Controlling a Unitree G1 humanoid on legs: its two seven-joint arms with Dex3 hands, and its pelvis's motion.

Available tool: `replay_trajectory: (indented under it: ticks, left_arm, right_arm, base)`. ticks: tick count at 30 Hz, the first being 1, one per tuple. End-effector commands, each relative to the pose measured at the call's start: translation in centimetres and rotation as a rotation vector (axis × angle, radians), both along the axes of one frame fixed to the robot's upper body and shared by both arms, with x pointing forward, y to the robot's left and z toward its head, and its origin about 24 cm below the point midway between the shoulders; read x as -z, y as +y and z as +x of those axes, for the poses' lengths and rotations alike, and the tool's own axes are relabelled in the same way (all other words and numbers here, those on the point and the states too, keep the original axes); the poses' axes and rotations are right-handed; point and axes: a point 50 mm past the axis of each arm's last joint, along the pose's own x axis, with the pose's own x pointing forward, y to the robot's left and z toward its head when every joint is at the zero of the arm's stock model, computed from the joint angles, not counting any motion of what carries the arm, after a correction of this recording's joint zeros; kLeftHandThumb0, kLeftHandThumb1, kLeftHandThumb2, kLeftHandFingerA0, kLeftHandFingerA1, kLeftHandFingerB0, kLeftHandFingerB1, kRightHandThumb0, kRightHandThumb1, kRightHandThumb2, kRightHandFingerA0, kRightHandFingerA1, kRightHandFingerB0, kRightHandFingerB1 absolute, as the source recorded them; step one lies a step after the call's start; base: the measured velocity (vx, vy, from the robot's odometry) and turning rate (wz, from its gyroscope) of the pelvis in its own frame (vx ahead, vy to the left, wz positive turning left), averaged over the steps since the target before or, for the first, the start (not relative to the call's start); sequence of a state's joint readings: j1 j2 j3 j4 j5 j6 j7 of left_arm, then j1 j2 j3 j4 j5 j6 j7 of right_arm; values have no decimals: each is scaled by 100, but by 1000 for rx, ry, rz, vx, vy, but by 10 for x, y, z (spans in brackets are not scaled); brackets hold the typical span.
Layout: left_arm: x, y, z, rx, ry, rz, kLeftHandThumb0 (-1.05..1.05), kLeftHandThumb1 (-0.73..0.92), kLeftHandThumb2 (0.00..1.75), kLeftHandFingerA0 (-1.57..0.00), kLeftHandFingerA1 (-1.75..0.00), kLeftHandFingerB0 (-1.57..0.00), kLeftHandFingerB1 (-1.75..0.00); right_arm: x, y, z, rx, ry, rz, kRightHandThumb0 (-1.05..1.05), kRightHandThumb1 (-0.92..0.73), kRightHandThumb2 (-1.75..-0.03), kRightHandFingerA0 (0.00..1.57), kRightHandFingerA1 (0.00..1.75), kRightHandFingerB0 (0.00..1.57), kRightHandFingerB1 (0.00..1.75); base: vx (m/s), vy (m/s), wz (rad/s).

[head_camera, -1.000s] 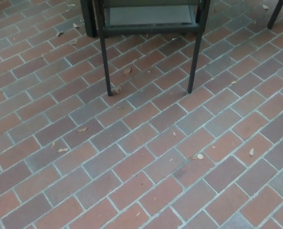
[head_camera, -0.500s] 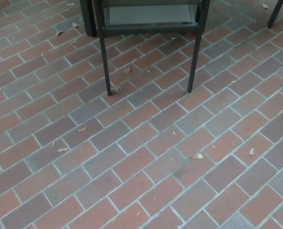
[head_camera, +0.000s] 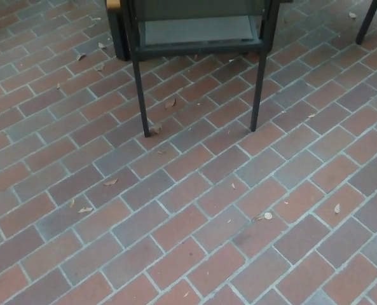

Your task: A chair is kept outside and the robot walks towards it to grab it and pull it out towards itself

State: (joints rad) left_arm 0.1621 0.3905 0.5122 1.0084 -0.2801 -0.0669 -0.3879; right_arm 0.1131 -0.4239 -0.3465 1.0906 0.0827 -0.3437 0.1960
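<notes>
**Dark metal chair ahead, hands not in sight**

Dark metal chair with thin straight legs [head_camera: 198,38] stands at the top of the head view, on a floor of red and grey bricks [head_camera: 194,222]. Only its lower part shows: two rear legs, a crossbar and a grey seat panel. The frame runs from side to side across the picture, so its back faces the robot squarely. Neither hand of the robot is visible, so I cannot tell how the fingers are. The chair lies straight forward and well apart from the robot, about in the middle, so neither arm seems nearer. I judge the robot must walk closer before reaching. Some dry leaves [head_camera: 110,182] lie scattered on the bricks.
</notes>
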Motion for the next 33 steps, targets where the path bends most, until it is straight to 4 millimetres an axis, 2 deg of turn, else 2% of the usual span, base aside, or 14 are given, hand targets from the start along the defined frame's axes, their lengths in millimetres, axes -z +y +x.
replay_trajectory:
  ticks: [1,2,3,13,14,24,25,26,27,33]
  left_arm:
    - [-5,5,0,23,-13,28,-62,49,55,-17,-55,-24,-35]
    - [-5,5,0,20,-12,26,-62,49,55,-17,-55,-24,-35]
    - [-4,5,1,20,-8,26,-63,48,55,-19,-54,-25,-36]
    - [-3,3,-2,23,-13,17,-63,49,55,-19,-58,-23,-37]
    - [-3,3,-2,18,-12,18,-61,47,55,-23,-59,-24,-36]
    - [-1,3,-3,-30,-24,-9,-58,48,54,-17,-60,-26,-37]
    - [-1,3,-4,-24,-25,-7,-64,36,76,-11,-57,-19,-47]
    - [-1,3,-5,-17,-26,-5,-64,36,76,-11,-57,-19,-47]
    - [-1,4,-5,-35,-27,-14,-58,47,54,-18,-60,-27,-38]
    - [-2,4,-7,1,-15,10,-66,48,56,-18,-57,-24,-37]
  right_arm:
    - [-3,-1,1,-29,-16,-28,-77,-64,-60,0,6,0,18]
    - [-4,-1,1,-31,-14,-31,-77,-64,-60,0,6,0,18]
    - [-3,-1,1,-29,-16,-32,-90,-54,-89,0,7,0,3]
    - [-4,-1,5,-31,-13,-38,-90,-53,-90,0,7,0,4]
    - [-4,-1,5,-28,-13,-33,-76,-63,-60,0,5,0,18]
    - [-4,0,7,-20,-16,-25,-76,-63,-60,0,7,0,18]
    - [-4,0,7,-19,-20,-26,-78,-62,-60,0,7,0,19]
    - [-4,0,8,-18,-25,-28,-78,-62,-60,0,7,0,19]
    - [-4,0,8,-3,-36,-14,-92,-53,-92,0,4,2,5]
    - [-5,0,7,-26,-36,-25,-95,-55,-94,0,6,0,1]
  base:
    - [85,111,-15]
    - [65,161,-17]
    - [143,223,-19]
    - [242,211,6]
    - [259,4,12]
    - [330,-68,9]
    - [351,-38,1]
    - [350,-24,-7]
    - [346,-21,-7]
    - [321,22,-17]
